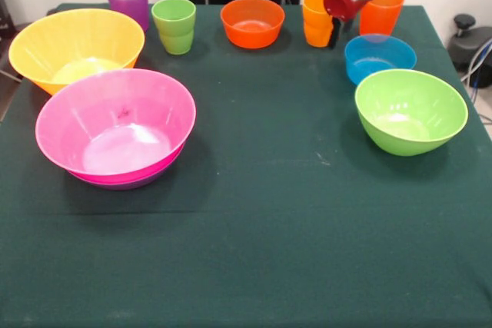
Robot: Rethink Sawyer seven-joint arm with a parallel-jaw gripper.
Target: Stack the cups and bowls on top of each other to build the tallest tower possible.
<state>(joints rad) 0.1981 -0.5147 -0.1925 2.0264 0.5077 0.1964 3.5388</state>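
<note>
- Broadly, a dark green worktop (254, 213) is shown with coloured plastic cups and bowls spread across it, mostly apart from one another, so nearly all of the tower is judged to be unbuilt.
- At the left, a pink bowl (115, 124) is seen nested inside a purple bowl (127, 180), of which only a thin rim shows beneath; this pair is the one stack on view, and its wide base would suit the bottom of a tower.
- Behind it and just beside it, a large yellow bowl (75, 48) is set upright and empty.
- Along the far edge, a purple cup (128, 1), a light green cup (174, 25) and a small orange bowl (252, 22) are lined up, each standing upright and apart.
- At the far right, a yellow-orange cup (316, 19) and an orange cup (382, 11) are placed either side of the red and black end effector (336, 36).
- The end effector is lowered close beside the yellow-orange cup, probably to take it; whether it is released or clenched cannot be told.
- A small blue bowl (379, 57) is set just in front of those cups, and a large light green bowl (410, 110) is placed nearer, its rim overlapping the blue one in view.
- No brand, label or writing can be read on any item.
</note>
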